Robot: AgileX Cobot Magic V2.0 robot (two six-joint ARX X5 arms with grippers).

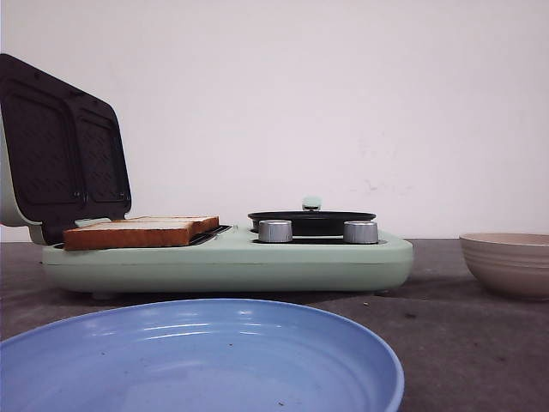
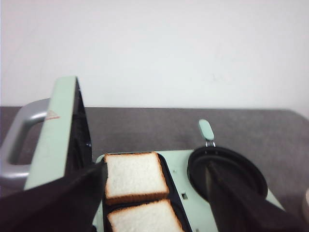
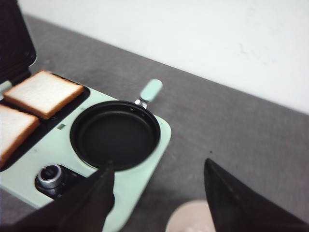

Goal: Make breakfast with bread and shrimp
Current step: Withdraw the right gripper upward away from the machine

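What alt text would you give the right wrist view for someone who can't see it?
An empty black round pan sits in a mint-green breakfast maker, with two bread slices on the grill plate beside it. The right end effector hangs open over the grey table.

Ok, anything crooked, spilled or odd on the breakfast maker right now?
Nothing stands out. Both bread slices lie flat and squarely in their grill wells, the lid stands open, and the pan sits empty and level in its recess. No spills show. Both grippers, left and right, are open and empty.

two bread slices [image 2: 135,176], two knobs [image 1: 275,231], perhaps two bowls [image 1: 508,260]
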